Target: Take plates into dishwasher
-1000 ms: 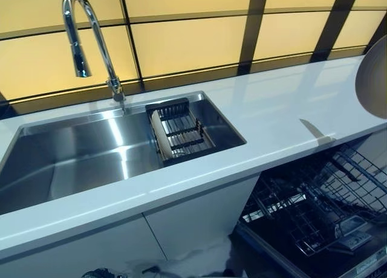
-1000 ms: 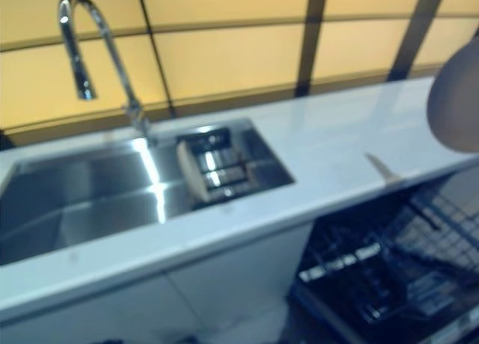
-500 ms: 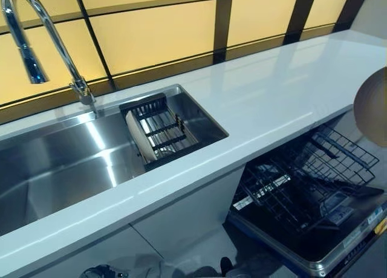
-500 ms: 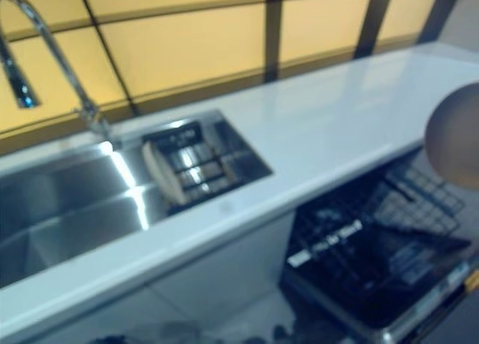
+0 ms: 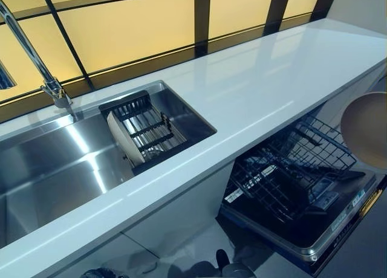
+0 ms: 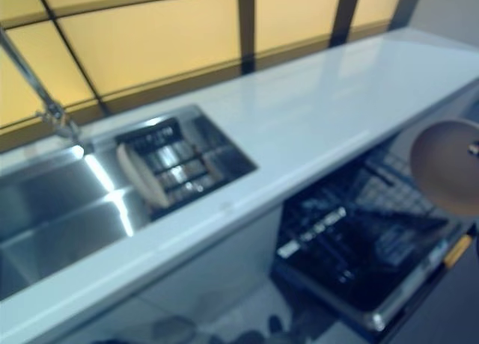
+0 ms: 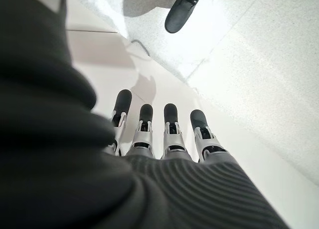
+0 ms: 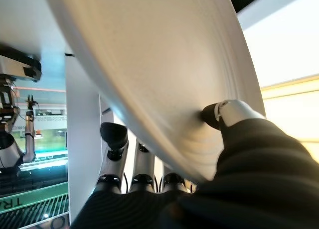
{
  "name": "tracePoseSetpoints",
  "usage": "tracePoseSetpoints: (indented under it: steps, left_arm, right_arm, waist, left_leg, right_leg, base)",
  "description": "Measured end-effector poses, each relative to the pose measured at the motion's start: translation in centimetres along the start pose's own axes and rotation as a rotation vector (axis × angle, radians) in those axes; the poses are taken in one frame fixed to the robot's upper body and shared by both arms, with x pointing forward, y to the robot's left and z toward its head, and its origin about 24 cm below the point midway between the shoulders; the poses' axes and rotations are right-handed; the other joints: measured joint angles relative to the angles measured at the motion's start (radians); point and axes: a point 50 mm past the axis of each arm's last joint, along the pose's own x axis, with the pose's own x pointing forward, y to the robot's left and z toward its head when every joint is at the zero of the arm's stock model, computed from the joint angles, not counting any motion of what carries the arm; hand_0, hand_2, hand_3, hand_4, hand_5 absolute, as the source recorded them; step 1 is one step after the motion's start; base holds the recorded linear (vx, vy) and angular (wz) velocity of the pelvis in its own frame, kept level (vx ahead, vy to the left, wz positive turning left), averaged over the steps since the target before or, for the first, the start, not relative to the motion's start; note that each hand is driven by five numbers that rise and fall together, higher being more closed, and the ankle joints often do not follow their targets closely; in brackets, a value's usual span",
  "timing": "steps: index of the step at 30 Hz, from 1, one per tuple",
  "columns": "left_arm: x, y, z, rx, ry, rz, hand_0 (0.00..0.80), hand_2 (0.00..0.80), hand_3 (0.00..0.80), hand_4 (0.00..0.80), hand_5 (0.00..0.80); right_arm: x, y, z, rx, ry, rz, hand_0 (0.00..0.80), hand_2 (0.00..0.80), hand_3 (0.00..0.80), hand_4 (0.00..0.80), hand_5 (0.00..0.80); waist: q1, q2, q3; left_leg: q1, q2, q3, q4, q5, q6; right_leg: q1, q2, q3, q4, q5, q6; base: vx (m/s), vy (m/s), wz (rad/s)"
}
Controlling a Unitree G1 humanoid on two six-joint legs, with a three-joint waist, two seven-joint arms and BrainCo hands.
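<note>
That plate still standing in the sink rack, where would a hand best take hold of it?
Probably by its upper rim. The plate stands on edge along the left side of the dish rack in the sink, so only the rim is free; come from above, thumb on one face, fingers on the other.

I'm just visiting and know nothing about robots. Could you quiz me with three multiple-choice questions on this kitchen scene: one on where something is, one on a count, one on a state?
1. Where is the plate the robot carries?
A. in the sink
B. held above the open dishwasher
C. flat on the counter

2. How many plates stand in the sink rack?
A. one
B. three
C. none

3. What is the left hand doing?
A. pinching a plate
B. open, holding nothing
C. gripping the faucet

Answers:
1 B: the plate hangs at the right over the dishwasher rack.
2 A: a single pale plate leans in it.
3 B: its fingers are straight, with only floor beyond; the right hand pinches the plate.
</note>
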Motion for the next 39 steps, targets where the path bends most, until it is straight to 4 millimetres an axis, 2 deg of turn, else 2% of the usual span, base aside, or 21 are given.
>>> tracePoseSetpoints:
  steps: [6,14,18,23,27,35,39]
  left_arm:
    - [0.0,-0.3,0.3,-0.001,-0.008,-0.006,0.000,0.000,0.000,0.000,0.000]
    - [0.0,-0.6,0.9,0.018,-0.024,-0.001,0.000,0.000,0.000,0.000,0.000]
    - [0.0,-0.8,1.6,0.024,-0.045,0.001,0.000,0.000,0.000,0.000,0.000]
    - [0.0,-0.8,1.9,0.035,-0.056,0.002,0.000,0.000,0.000,0.000,0.000]
    - [-0.1,-0.8,2.5,0.056,-0.075,0.013,0.000,0.000,0.000,0.000,0.000]
    - [-0.1,-0.9,2.8,0.075,-0.083,0.022,0.000,0.000,0.000,0.000,0.000]
    - [-0.1,-1.0,2.9,0.078,-0.085,0.021,0.000,0.000,0.000,0.000,0.000]
  right_arm:
    - [-0.1,3.2,0.5,0.017,-0.007,0.059,0.800,0.800,0.800,0.800,0.800]
    - [-0.3,7.4,1.5,-0.078,-0.010,0.138,0.800,0.800,0.800,0.800,0.800]
    - [-0.2,9.0,1.2,-0.089,0.031,0.170,0.800,0.800,0.800,0.800,0.800]
    - [0.1,10.0,2.2,-0.121,0.023,0.172,0.800,0.800,0.800,0.800,0.800]
    - [0.4,10.8,3.2,-0.178,0.009,0.176,0.800,0.800,0.800,0.800,0.800]
    - [0.3,13.3,3.6,-0.225,0.021,0.243,0.800,0.800,0.800,0.800,0.800]
    - [0.7,13.6,4.1,-0.265,0.020,0.240,0.800,0.800,0.800,0.800,0.800]
  waist:
    - [0.002,0.004,0.003]
    - [0.009,0.013,0.008]
    - [0.033,0.020,0.013]
    - [0.041,0.028,0.017]
    - [0.064,0.030,0.017]
    - [0.111,0.031,0.017]
    - [0.114,0.031,0.017]
  left_leg:
    - [0.000,0.001,0.001,0.000,0.000,0.000]
    - [-0.002,0.001,-0.005,0.000,0.000,0.001]
    - [-0.001,0.006,-0.010,0.000,0.000,0.001]
    - [-0.002,0.008,-0.022,0.000,0.001,0.002]
    - [-0.005,0.010,-0.044,0.000,0.002,0.003]
    - [-0.017,0.012,-0.073,0.001,0.005,0.005]
    - [-0.019,0.012,-0.082,0.001,0.006,0.005]
  right_leg:
    - [-0.001,0.000,0.001,0.000,0.000,0.000]
    - [0.001,-0.001,-0.004,0.000,0.000,0.000]
    - [0.005,-0.002,-0.009,0.000,0.000,0.000]
    - [0.012,-0.003,-0.023,0.000,-0.002,-0.002]
    - [0.019,-0.003,-0.036,0.000,-0.004,-0.005]
    - [0.027,-0.004,-0.066,0.000,-0.010,-0.007]
    - [0.030,-0.005,-0.074,0.000,-0.012,-0.007]
  base:
    - [0.002,0.001,-0.01]
    - [0.000,-0.002,0.01]
    - [0.000,-0.006,0.01]
    - [0.005,-0.017,0.08]
    - [0.009,-0.026,0.09]
    - [-0.016,-0.030,0.11]
    - [0.005,-0.023,0.06]
